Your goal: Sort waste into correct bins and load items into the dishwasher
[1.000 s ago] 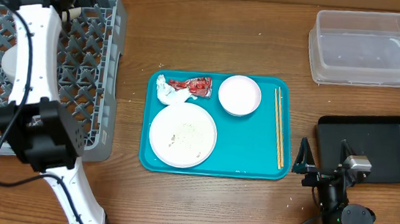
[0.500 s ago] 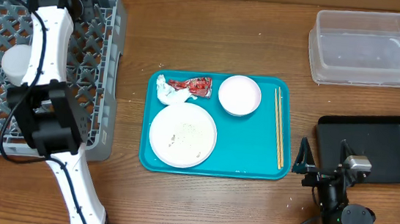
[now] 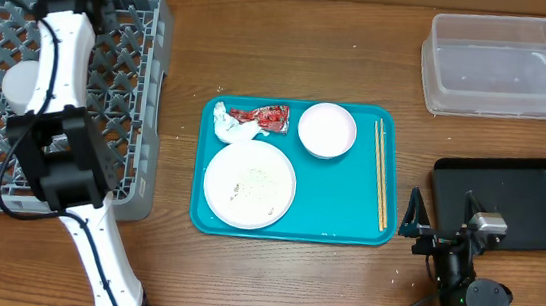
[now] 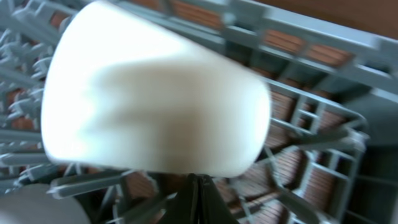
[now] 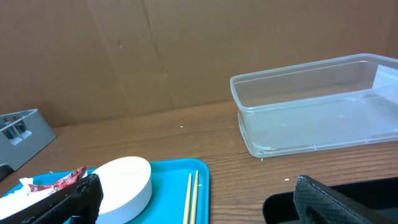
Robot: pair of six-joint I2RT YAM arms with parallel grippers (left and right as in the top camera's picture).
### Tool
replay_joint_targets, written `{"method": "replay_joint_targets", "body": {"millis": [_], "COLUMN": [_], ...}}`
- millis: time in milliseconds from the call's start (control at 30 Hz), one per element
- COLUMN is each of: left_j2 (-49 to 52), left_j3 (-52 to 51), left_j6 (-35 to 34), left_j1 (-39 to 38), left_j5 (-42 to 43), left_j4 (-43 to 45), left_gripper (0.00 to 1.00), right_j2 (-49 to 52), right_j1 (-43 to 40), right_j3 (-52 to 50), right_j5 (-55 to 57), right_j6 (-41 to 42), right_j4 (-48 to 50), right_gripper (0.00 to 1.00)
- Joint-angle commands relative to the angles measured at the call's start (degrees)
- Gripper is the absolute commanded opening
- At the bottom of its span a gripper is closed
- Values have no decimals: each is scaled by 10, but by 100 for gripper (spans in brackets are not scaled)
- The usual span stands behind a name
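Table contents, listed from the left edge to the right.

- Dish rack (image 3: 129, 79) – grey lattice, at the table's left edge. The left arm reaches across it to its far side.
- Cup (image 4: 155, 99) – white and blurred in the left wrist view, inside the rack against the grid, just above the fingertips. Its tilt cannot be told.
- Left gripper (image 4: 198, 190) – jaws pressed together with nothing between them, just under the cup.
- Second bowl (image 3: 16, 86) – white, in the rack's left half, partly hidden by the arm.
- Teal tray (image 3: 338, 205) – at mid-table, carrying these things:
  - plate (image 3: 250, 183) at the near left corner, with rice grains (image 3: 250, 181) scattered on it
  - tissue (image 3: 223, 120) at the far left corner
  - red wrapper (image 3: 268, 118) touching the tissue
  - bowl (image 3: 327, 130) beside the wrapper, along the far edge
  - chopsticks (image 3: 381, 174) lying parallel along the right edge
- Clear tub (image 3: 502, 67) – at the far right corner of the table.
- Black tray (image 3: 504, 200) – at the right edge, nearer than the tub.
- Right gripper (image 3: 439, 214) – fingers spread wide and holding nothing, low at the near edge between the teal tray and the black tray.
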Motion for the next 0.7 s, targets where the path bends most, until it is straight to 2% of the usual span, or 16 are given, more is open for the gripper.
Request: {"method": "replay_joint_targets", "body": {"millis": [0, 233, 400, 667], "left_j2": [-6, -6, -11, -84], "left_j3": [3, 3, 4, 4], "left_j6": [-58, -135, -146, -135], "left_j1": [35, 90, 127, 149], "left_j5": [38, 157, 237, 262], "left_j4": [-2, -9, -9, 7], "left_gripper": [4, 4, 4, 4], "right_j2": [-2, -2, -2, -2], "right_j1": [-1, -1, -1, -1], "right_j3": [-6, -6, -6, -6], "right_j5": [3, 3, 3, 3], "right_j6": [-2, -2, -2, -2], "right_j4": [3, 3, 3, 3], "right_gripper": [100, 100, 100, 100]}}
